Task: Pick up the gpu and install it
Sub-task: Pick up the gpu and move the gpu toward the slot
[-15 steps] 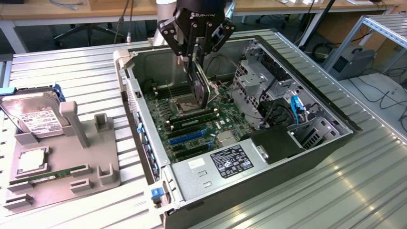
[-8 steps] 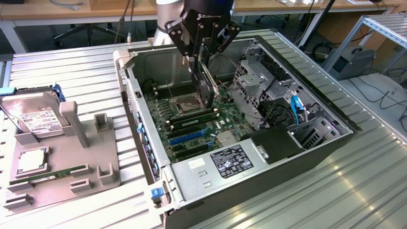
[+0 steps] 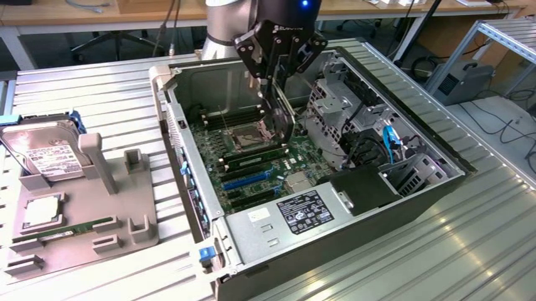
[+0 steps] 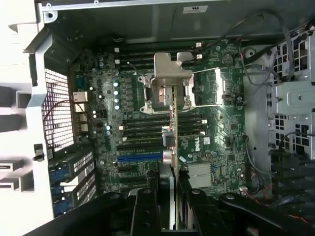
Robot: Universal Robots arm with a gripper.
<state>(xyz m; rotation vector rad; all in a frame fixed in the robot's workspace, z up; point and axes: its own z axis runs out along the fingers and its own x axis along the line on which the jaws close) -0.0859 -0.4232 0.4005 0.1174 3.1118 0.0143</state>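
Black hand points straight down, gpu clamped upright over mobo

White DELL lettering on the green motherboard, power supply label print too small to read

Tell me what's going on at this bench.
The robot arm's gripper is shut on the gpu. It holds the card on edge inside the open computer case, over the motherboard and close to the CPU socket. The card is not yet seated in the blue slot. On the grey tray at the exterior view's left lie a hard drive and a memory stick.
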